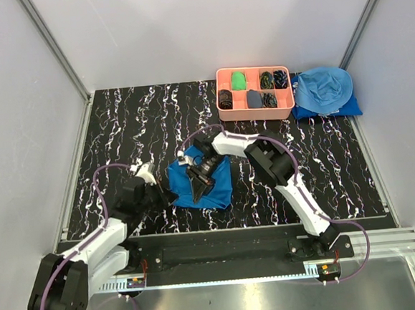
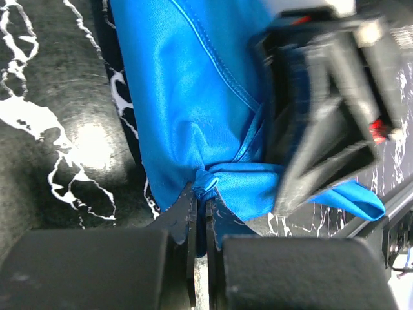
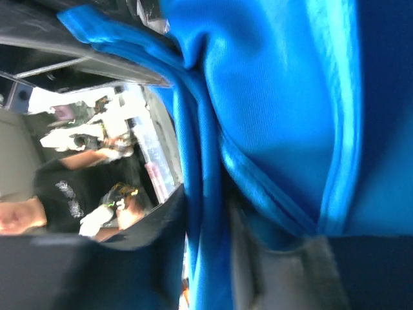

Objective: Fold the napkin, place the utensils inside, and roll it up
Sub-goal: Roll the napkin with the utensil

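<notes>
The royal-blue napkin lies bunched and partly lifted at the middle of the table. My left gripper is at its left edge; in the left wrist view the gripper is shut on a small pinched corner of the napkin. My right gripper reaches in from above and is opening around a fold of the napkin, which fills the right wrist view between its fingers. The right gripper also shows in the left wrist view. The fork and spoon are out of view.
A pink compartment tray holding small dark and green items stands at the back. A paler sky-blue heap of cloth lies right of it. The table is black marble-patterned, with walls on three sides.
</notes>
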Available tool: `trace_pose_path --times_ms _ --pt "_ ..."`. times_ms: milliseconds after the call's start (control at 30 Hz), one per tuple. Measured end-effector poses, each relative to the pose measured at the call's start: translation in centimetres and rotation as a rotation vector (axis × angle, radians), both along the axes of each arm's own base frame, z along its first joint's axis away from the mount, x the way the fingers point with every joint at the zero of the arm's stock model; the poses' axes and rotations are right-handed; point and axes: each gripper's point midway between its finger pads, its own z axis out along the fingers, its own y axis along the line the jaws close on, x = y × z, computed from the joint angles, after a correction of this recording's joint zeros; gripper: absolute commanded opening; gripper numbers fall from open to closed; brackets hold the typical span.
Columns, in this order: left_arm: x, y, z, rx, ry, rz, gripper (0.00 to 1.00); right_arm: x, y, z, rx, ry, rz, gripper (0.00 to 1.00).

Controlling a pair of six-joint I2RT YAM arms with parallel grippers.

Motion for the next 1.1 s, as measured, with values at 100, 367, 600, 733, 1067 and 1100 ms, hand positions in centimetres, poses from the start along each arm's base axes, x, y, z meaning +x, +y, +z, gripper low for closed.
trace_pose_path --times_ms 100,367,600,733,1067,1100 --pt "0.2 0.3 -0.1 0.020 0.040 0.022 0.00 1.4 -0.3 1.3 0.003 -0.073 -0.023 0.54" --pt "0.2 0.5 -0.2 0.056 0.134 0.042 0.00 4.5 -2.7 7.8 0.012 -0.426 -0.148 0.63" --pt "0.3 0.5 -0.3 0.073 0.191 0.050 0.00 1.4 -3.6 12.0 0.040 -0.562 -0.194 0.63" --pt "0.4 0.5 -0.3 0.079 0.206 0.050 0.00 -3.9 -2.6 9.9 -0.018 -0.535 -0.109 0.63" --pt "0.4 0.5 -0.4 0.086 0.214 0.043 0.00 -7.6 -2.9 6.2 -0.165 -0.504 -0.072 0.63" --pt "0.4 0.5 -0.4 0.086 0.213 0.042 0.00 -7.3 -3.0 5.7 -0.181 -0.506 -0.077 0.63"
